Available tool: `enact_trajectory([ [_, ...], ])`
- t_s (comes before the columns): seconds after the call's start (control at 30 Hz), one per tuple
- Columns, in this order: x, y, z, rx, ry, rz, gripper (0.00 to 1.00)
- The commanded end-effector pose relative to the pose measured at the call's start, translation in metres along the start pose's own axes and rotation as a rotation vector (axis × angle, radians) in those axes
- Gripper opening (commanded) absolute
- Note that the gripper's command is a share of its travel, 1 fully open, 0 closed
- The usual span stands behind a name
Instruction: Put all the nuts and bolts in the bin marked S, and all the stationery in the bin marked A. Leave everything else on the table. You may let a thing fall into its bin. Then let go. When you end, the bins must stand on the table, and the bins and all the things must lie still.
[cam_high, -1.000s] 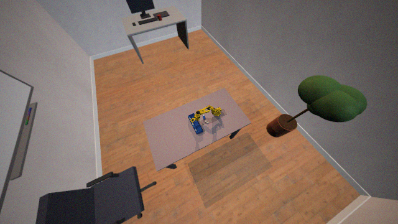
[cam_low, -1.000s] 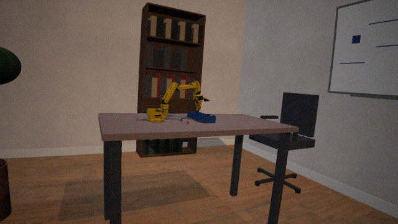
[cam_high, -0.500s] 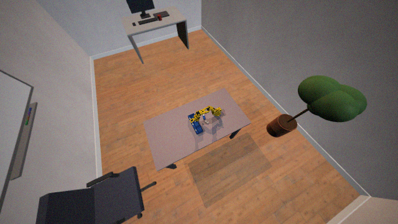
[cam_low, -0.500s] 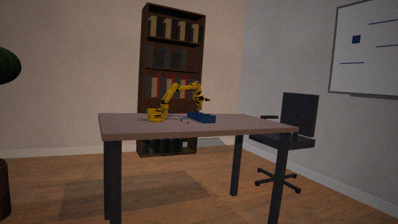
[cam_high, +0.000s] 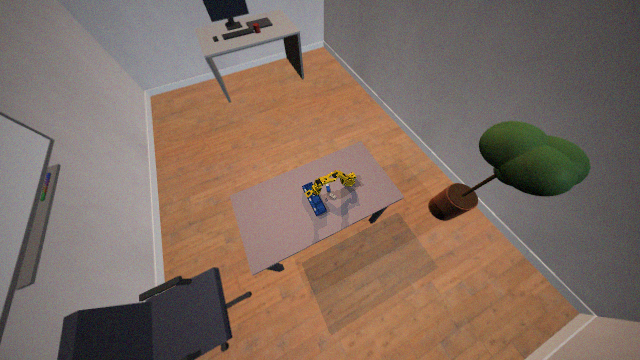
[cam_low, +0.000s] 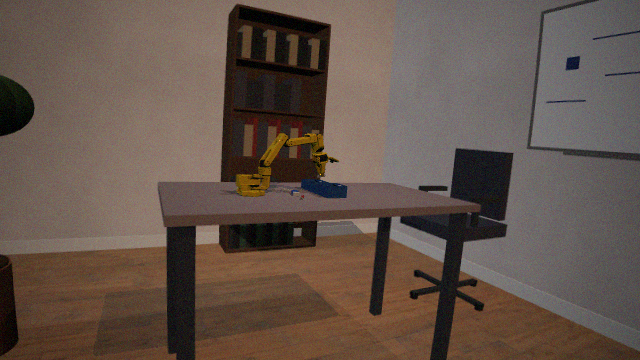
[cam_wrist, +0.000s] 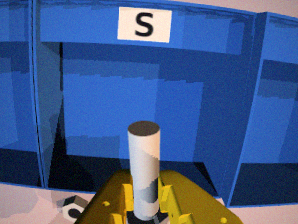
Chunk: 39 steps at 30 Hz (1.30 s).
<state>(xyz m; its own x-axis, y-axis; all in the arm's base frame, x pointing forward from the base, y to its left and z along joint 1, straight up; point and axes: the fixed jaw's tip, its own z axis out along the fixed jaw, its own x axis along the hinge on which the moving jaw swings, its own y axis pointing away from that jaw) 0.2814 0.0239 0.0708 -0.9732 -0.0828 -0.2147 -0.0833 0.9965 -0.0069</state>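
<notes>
My gripper (cam_low: 321, 175) (cam_wrist: 145, 199) is shut on a pale grey rod (cam_wrist: 144, 155) with a dark end face, which looks like a bolt's shank. The rod points out from the fingers towards the compartment marked S (cam_wrist: 205, 31) in the wrist view, over its near side. The floor that shows in that compartment is bare; its near part is hidden by the fingers. A grey hex nut (cam_wrist: 74, 205) lies on the table just outside the near wall, left of the fingers. The letter A cannot be read in any view.
The blue bin block (cam_high: 318, 207) (cam_low: 331, 190) stands on the table (cam_high: 280, 220) (cam_low: 210, 202), with compartments on both sides of S. A small blue thing (cam_high: 328, 188) (cam_low: 295, 192), a whitish thing (cam_high: 332, 196) and a small reddish thing (cam_low: 302, 197) lie between it and the arm's base.
</notes>
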Motion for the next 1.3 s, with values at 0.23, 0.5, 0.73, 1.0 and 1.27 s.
enact_trajectory([
  [0.23, -0.0149, 0.0098, -0.0172, -0.01, -0.103, 0.005, 0.0],
  [0.5, -0.0149, 0.0098, -0.0172, -0.01, -0.103, 0.005, 0.0],
  [0.73, -0.0149, 0.0098, -0.0172, -0.01, -0.103, 0.005, 0.0],
  [1.0, -0.0148, 0.0098, -0.0145, -0.01, -0.103, 0.005, 0.0],
  [1.27, -0.0143, 0.0099, -0.0075, -0.01, -0.103, 0.005, 0.0],
])
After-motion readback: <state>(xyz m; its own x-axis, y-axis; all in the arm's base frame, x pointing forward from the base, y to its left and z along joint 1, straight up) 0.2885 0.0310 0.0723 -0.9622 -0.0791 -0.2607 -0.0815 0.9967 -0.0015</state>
